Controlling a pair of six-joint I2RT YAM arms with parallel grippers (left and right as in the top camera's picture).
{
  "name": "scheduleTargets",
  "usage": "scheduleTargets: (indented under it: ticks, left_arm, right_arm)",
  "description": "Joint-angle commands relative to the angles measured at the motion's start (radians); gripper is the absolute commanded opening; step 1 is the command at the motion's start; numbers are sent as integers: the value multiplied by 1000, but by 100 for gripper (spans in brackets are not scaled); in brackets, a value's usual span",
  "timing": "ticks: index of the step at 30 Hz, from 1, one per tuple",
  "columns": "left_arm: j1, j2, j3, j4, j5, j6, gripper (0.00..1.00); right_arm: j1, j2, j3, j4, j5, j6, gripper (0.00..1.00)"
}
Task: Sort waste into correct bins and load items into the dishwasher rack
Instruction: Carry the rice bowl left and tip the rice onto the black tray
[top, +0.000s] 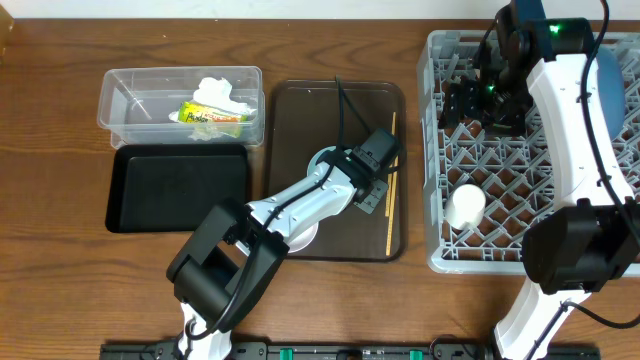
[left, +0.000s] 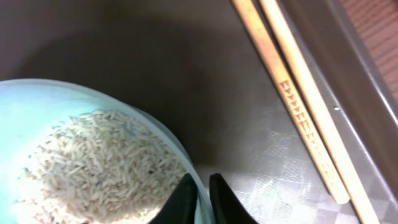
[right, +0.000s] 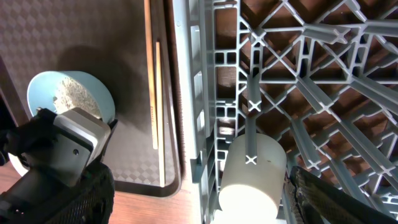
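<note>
My left gripper (left: 202, 188) is shut on the rim of the light blue bowl (left: 37, 106), which holds white rice grains (left: 93, 162) and sits on the brown serving tray (top: 300, 100). Two wooden chopsticks (left: 298, 106) lie to its right, also seen from overhead (top: 391, 190). From overhead my left gripper (top: 370, 185) hides the bowl. My right gripper (right: 205, 190) is open, high above the grey rack (top: 480, 250); the pale cup (right: 252, 174) stands in the rack below, apart from the fingers. The napkin (top: 222, 93) and wrapper (top: 210, 115) lie in the clear tub (top: 120, 100).
The black tray (top: 180, 185) lies in front of the tub. A white bowl's edge (top: 303, 240) shows under my left arm. A bluish dish (top: 612, 70) stands at the rack's far right. My right arm reaches over the rack.
</note>
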Motion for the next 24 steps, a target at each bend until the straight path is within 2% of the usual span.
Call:
scheduleTargets:
  ticks: [1,9,15,20,24]
  left_arm:
    - [3,6,21,-3,-46,-8,8]
    - [20,-95,38,-8,-40,-61,6]
    - [118,-282,60,-64,44,-149,6]
    - [284,-421,60,-166,155,-170,6]
    - [482,-467,60,-279,334,-158,6]
  right_arm:
    - [1,2,-2,-4,-5,-19,86]
    - [1,2,-2,-9,-5,-27,86]
    - [1,2,-2,-19,-5,-31,86]
    - [1,2,-2,-22,-5,-34,86]
    - [1,2,-2,-24,-5,-34,85]
